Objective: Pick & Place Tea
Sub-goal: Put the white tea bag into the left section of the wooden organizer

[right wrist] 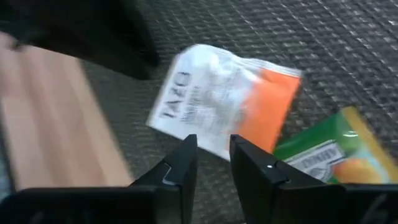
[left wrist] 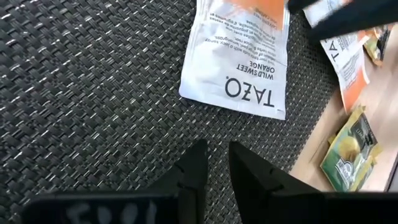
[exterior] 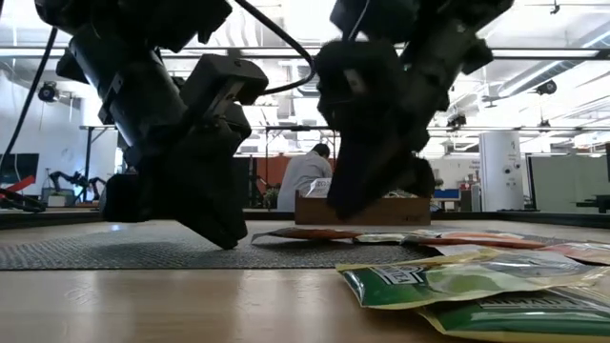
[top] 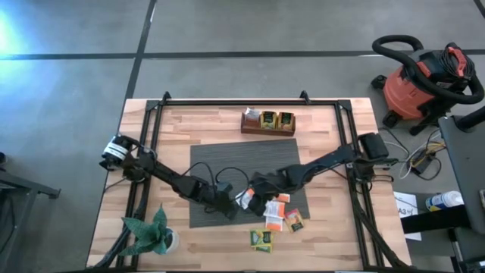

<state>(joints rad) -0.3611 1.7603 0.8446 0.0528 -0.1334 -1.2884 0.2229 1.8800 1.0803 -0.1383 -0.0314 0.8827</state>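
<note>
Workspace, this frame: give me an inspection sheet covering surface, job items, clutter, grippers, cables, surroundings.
Surface: wooden table with a grey mat at its middle.
Job's things: tea packets scattered at the mat's near edge; one white-orange Tazo packet flat on the mat; more packets stand in a wooden box at the far side.
Clutter: potted plant at the near-left corner.
Grippers: left gripper and right gripper both low over the mat, jaws narrowly apart, holding nothing.
Cables: black cable across the mat.
Surroundings: red shop vacuum on the floor; a person far behind.
</note>
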